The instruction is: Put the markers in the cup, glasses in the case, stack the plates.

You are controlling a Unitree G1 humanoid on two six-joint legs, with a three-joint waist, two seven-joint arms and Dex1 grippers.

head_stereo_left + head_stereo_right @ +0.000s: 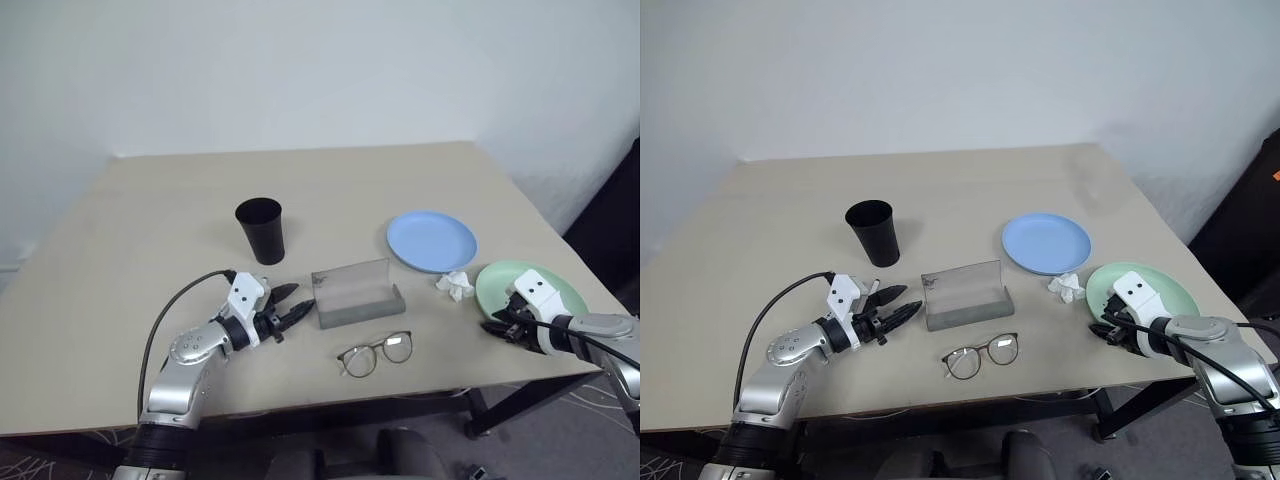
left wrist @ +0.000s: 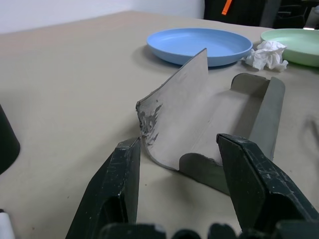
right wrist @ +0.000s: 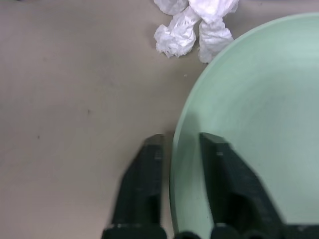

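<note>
The grey case point(image 1: 355, 295) lies open at mid-table, lid raised. My left gripper point(image 1: 300, 302) is open just off the case's left end, its fingers pointing at it. The wire-rimmed glasses point(image 1: 375, 353) lie on the table in front of the case. A black cup point(image 1: 260, 230) stands upright behind and to the left. To the right rests the light blue plate point(image 1: 432, 240). The mint green plate point(image 1: 530, 285) sits near the table's right edge. My right gripper point(image 3: 182, 139) is closing on its near rim, one finger inside and one outside. A marker is partly in view.
A crumpled white tissue point(image 1: 456, 285) lies between the two plates. The table's front edge point(image 1: 400, 395) runs close in front of the glasses, and its right edge point(image 1: 575, 255) is close to the green plate. A bare wall stands behind the table.
</note>
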